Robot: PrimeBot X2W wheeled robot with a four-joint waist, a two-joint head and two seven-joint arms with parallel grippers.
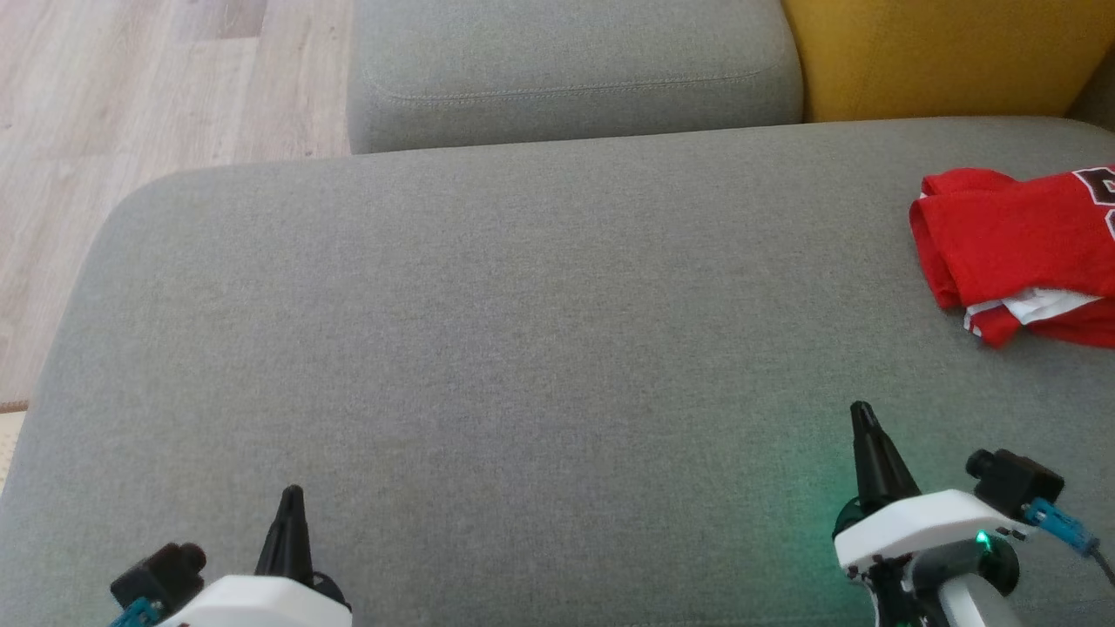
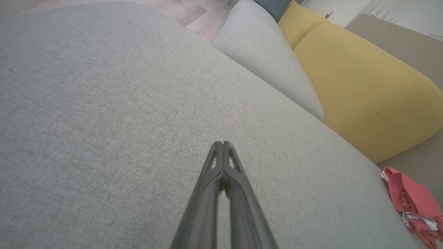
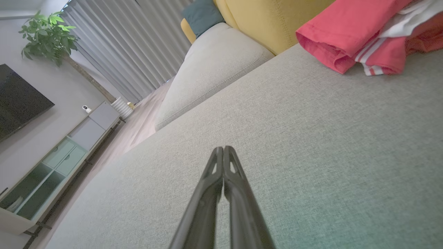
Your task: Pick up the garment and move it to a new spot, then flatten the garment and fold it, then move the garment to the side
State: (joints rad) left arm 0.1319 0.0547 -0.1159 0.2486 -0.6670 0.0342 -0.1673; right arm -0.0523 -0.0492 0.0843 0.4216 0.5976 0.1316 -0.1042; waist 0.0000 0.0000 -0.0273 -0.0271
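The garment (image 1: 1019, 252) is a red shirt with white trim, lying folded in a bundle at the far right edge of the grey sofa seat (image 1: 523, 348). It also shows in the left wrist view as a red garment (image 2: 413, 204) at the lower right, and in the right wrist view as the garment (image 3: 349, 34) at the top right. My left gripper (image 1: 292, 496) sits shut at the lower left, well away from the shirt. My right gripper (image 1: 861, 411) is shut too, holding nothing, below and to the left of the shirt. Both fingertip pairs (image 2: 222, 143) (image 3: 223, 148) press together over bare fabric.
A second grey cushion (image 1: 566, 70) lies behind the seat, with a yellow cushion (image 1: 941, 52) to its right. Wooden floor (image 1: 131, 113) runs along the left. A TV cabinet (image 3: 52, 162), plant (image 3: 48, 38) and curtains (image 3: 131, 45) stand across the room.
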